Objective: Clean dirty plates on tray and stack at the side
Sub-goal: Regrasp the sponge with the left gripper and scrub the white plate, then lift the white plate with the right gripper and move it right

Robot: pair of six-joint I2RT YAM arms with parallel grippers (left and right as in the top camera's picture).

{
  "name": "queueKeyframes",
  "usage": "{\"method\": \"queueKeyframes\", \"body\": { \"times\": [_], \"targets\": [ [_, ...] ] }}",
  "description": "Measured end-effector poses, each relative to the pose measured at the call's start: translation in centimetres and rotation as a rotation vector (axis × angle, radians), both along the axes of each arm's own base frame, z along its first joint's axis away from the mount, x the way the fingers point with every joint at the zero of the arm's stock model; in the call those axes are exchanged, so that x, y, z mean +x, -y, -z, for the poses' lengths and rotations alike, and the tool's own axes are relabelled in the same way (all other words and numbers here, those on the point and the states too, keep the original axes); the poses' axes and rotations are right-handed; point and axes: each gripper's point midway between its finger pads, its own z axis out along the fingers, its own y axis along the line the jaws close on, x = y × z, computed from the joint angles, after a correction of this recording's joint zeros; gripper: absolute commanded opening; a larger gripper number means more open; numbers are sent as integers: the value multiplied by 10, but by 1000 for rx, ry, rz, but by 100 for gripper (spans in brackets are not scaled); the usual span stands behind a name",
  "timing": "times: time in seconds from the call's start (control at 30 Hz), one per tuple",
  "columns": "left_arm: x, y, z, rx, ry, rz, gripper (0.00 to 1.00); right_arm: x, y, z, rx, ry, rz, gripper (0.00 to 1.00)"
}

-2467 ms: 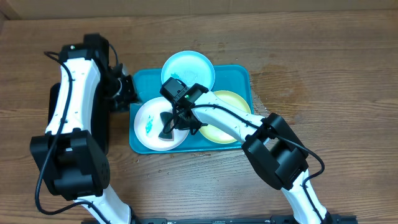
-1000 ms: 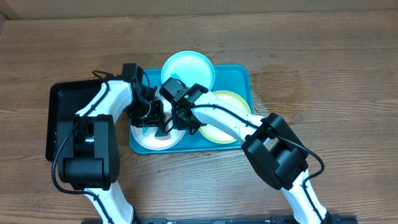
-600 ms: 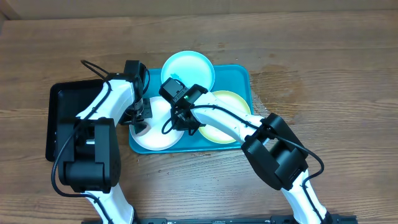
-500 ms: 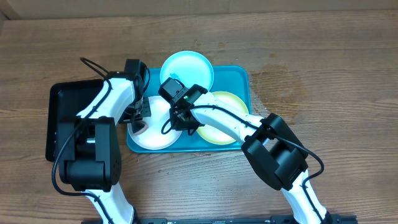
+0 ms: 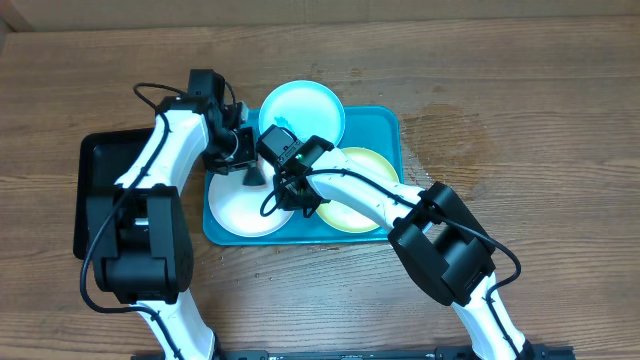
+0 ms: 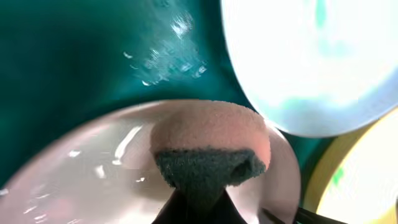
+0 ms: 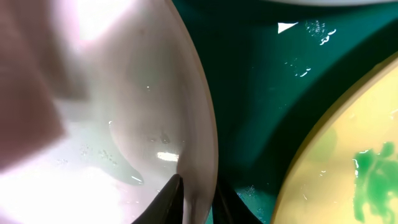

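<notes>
The teal tray (image 5: 385,125) holds three plates: white (image 5: 240,210) at front left, pale blue (image 5: 305,110) at the back, yellow-green (image 5: 365,190) at right with a green smear. My left gripper (image 5: 248,170) is shut on a pink sponge with a dark pad (image 6: 208,155), pressed on the white plate's far edge (image 6: 81,174). My right gripper (image 5: 290,195) pinches the white plate's rim (image 7: 200,155), one finger on each side (image 7: 196,202). The white plate looks free of smears in the overhead view. The pale blue plate (image 6: 311,62) carries a faint teal smear.
A smaller black tray (image 5: 100,195) lies left of the teal tray, under the left arm. Bare wooden table (image 5: 520,120) lies to the right and front. The yellow-green plate (image 7: 348,155) lies close beside the right gripper.
My left arm picked up the sponge that lay on the white plate and swept to its far edge. The teal smear is gone. The right gripper kept hold of the rim.
</notes>
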Motion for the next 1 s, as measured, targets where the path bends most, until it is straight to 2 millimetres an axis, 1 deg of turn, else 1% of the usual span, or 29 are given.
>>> {"method": "queueKeyframes", "body": {
  "times": [0.13,0.23,0.27,0.33,0.37,0.47,0.5,0.6,0.67,0.73,0.8,0.87,0.9,1.0],
  "targets": [
    [-16,4,17,-26,-49,3,4,0,0,0,0,1,1,18],
    [-26,-8,28,44,-80,-3,4,0,0,0,-3,1,0,18],
    [-27,-17,31,98,-86,-8,4,0,1,0,-3,0,1,18],
    [-30,-27,32,169,-95,-10,4,0,0,0,-2,0,0,18],
    [-33,-40,32,262,-100,-9,4,0,0,0,-1,0,0,18],
    [-41,-70,29,433,-136,-49,4,0,0,0,-1,0,1,17],
    [-45,-80,27,481,-153,-62,4,0,0,0,-1,0,1,15],
    [-52,-92,20,544,-189,-77,4,0,-2,-1,11,1,0,9],
    [-47,-97,9,575,-185,-92,4,0,-3,-1,16,-4,-1,4],
    [-39,-102,-4,592,-164,-125,4,0,-3,-2,14,-6,4,4],
    [-29,-104,-23,576,-126,-165,4,0,-2,-5,8,-8,9,4],
    [-19,-104,-45,530,-69,-204,4,1,1,-7,-3,-10,12,4],
    [-15,-104,-61,495,-25,-230,4,3,2,-10,-6,-7,9,4],
    [-11,-108,-103,393,82,-304,4,8,-2,-23,-6,17,-26,4]
  ]
}}
